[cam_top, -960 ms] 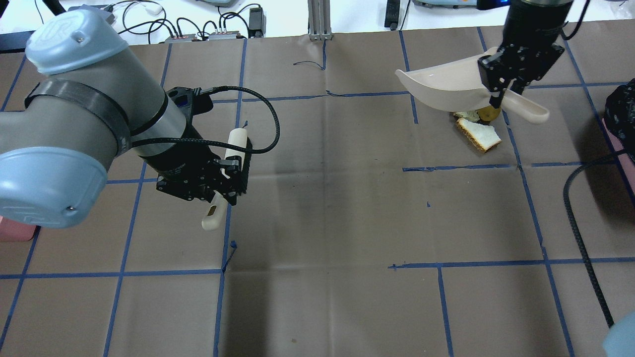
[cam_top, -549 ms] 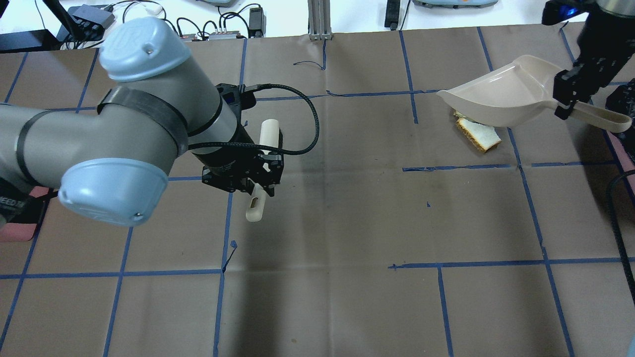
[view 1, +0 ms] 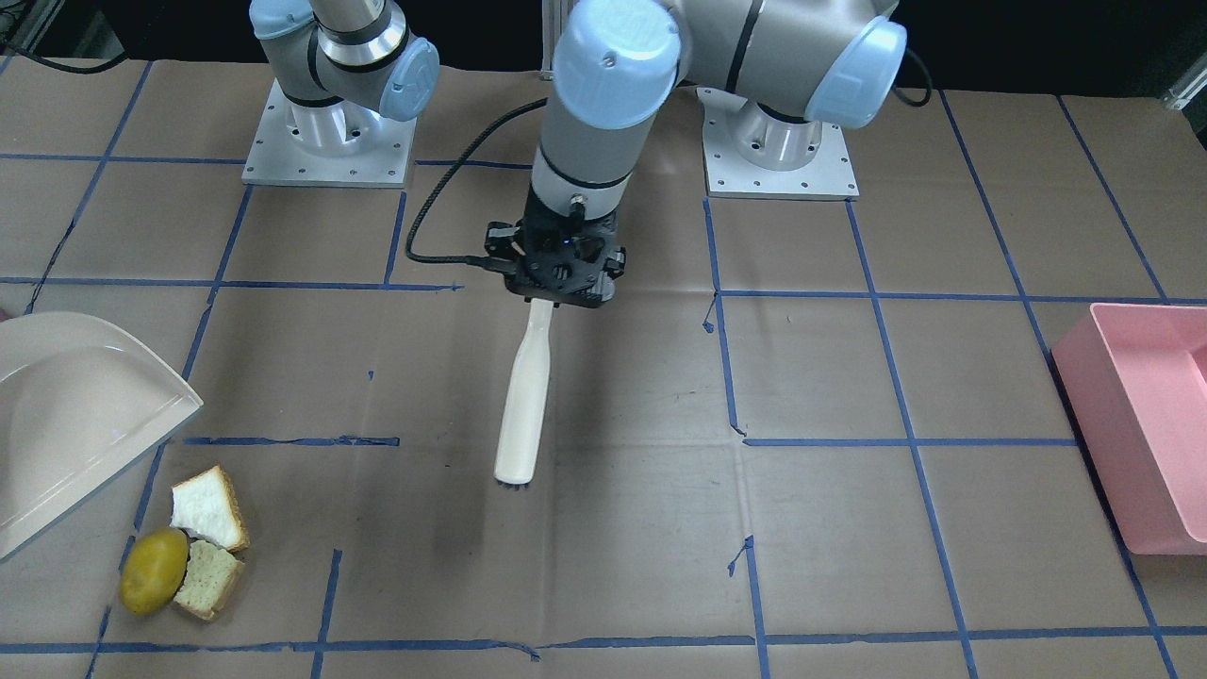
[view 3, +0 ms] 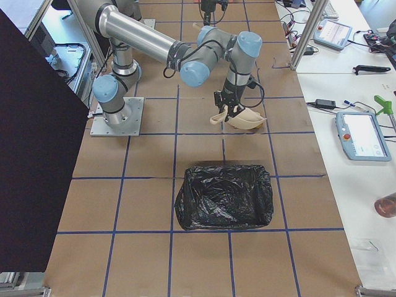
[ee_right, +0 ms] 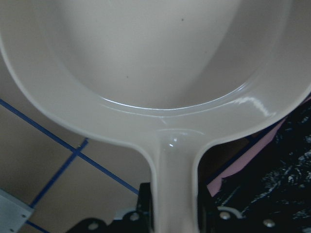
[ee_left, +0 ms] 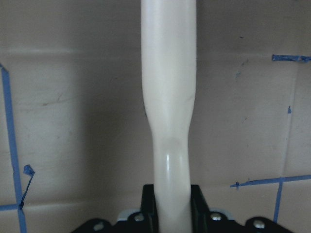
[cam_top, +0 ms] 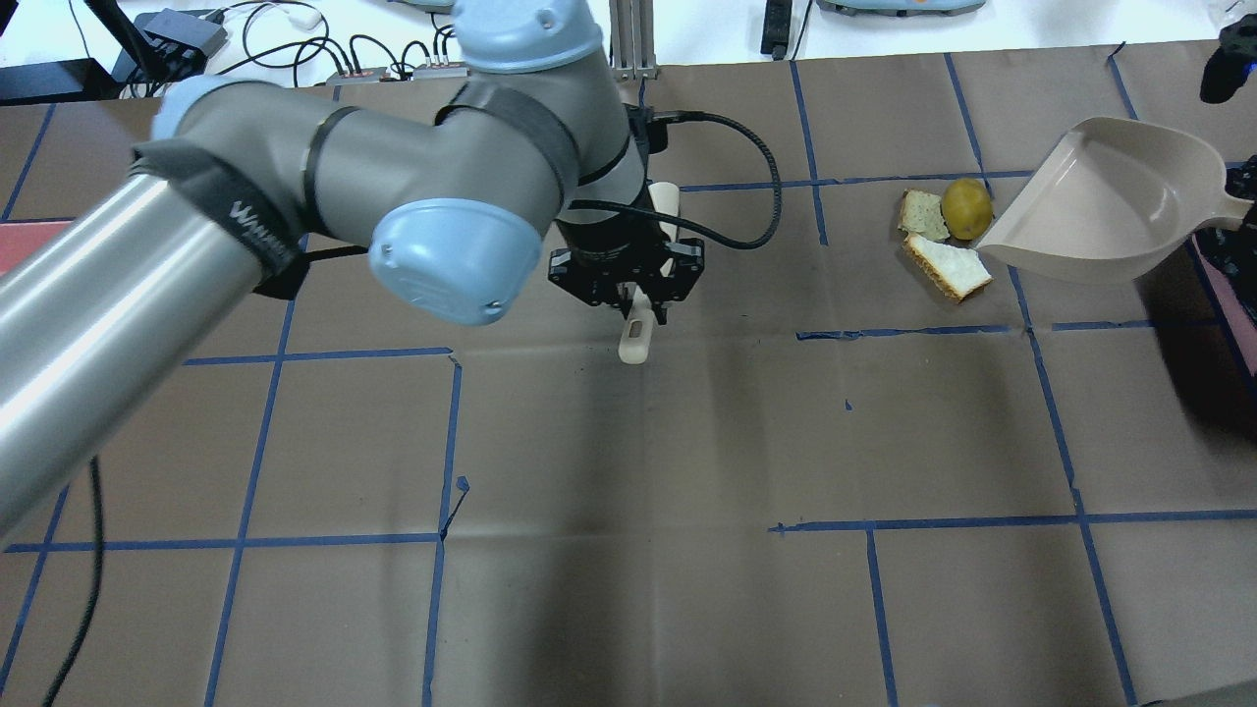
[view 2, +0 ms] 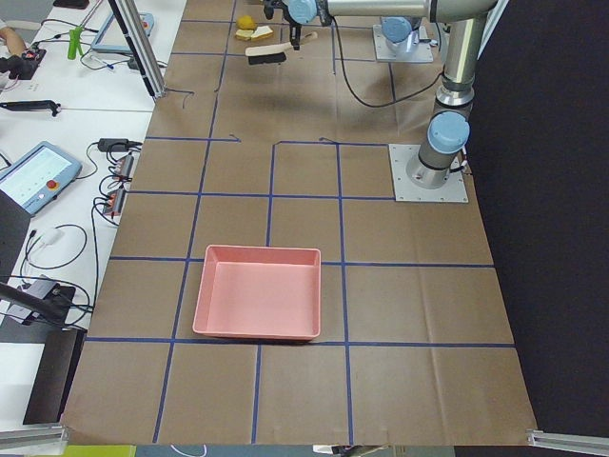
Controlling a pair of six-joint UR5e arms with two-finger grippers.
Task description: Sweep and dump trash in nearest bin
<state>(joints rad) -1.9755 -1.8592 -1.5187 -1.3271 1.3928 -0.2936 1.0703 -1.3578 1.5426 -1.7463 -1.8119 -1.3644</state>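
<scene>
The trash lies at the far right: two bread slices point(cam_top: 949, 266) point(cam_top: 922, 213) and a yellow-green fruit point(cam_top: 966, 208); the same slices point(view 1: 208, 508) point(view 1: 209, 577) and fruit point(view 1: 154, 583) show in the front view. My right gripper point(ee_right: 175, 206) is shut on the handle of a beige dustpan point(cam_top: 1110, 201), whose lip sits just right of the slices. My left gripper point(cam_top: 628, 287) hangs over mid-table, shut on a cream brush point(view 1: 523, 415). The nearest bin point(view 3: 224, 197), pink with a black bag, stands beyond the dustpan; a pink sliver of that bin point(ee_right: 239, 170) shows under the pan.
A large pink tub point(view 1: 1141, 424) stands at the table's other end. The left arm's cable point(cam_top: 746, 211) loops beside its wrist. Blue tape lines grid the brown table cover point(cam_top: 687, 471). Both arm bases point(view 1: 325, 141) stand at the back edge.
The left arm swung right to mid-table with the brush. The right arm drew the dustpan right, off the trash, uncovering the fruit and second slice.
</scene>
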